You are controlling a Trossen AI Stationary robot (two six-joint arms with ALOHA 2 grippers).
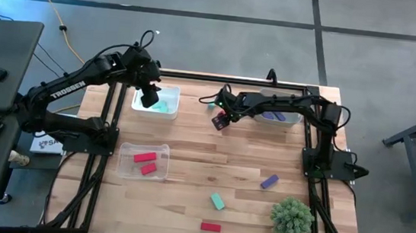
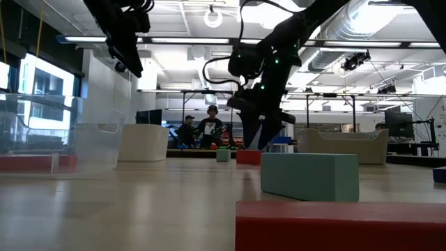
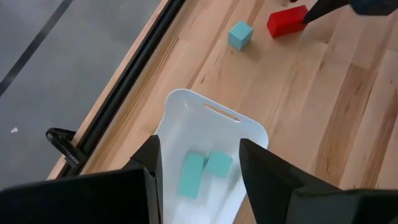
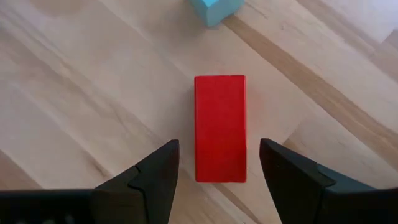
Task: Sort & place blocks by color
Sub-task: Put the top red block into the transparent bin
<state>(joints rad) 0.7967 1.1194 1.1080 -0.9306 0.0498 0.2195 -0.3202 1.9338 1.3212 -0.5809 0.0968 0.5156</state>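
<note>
My right gripper (image 4: 217,180) is open and points down. Its fingers stand on either side of a red block (image 4: 219,127) lying flat on the table at mid-far (image 1: 220,121), with a gap on each side. A teal cube (image 4: 214,9) sits just beyond it. My left gripper (image 3: 199,168) is open and hangs above the far-left tray (image 1: 156,100), which holds two teal blocks (image 3: 199,171). Two red blocks (image 1: 142,160) lie in the near-left tray. Loose on the table are a purple block (image 1: 269,182), a teal block (image 1: 217,201) and a red block (image 1: 210,226).
A clear tray with two purple blocks (image 1: 277,115) sits at far right under the right arm. A spiky green plant (image 1: 291,218) stands near the right near corner. In the low view, the near teal block (image 2: 310,176) and red block (image 2: 341,226) fill the foreground. People sit in the room behind.
</note>
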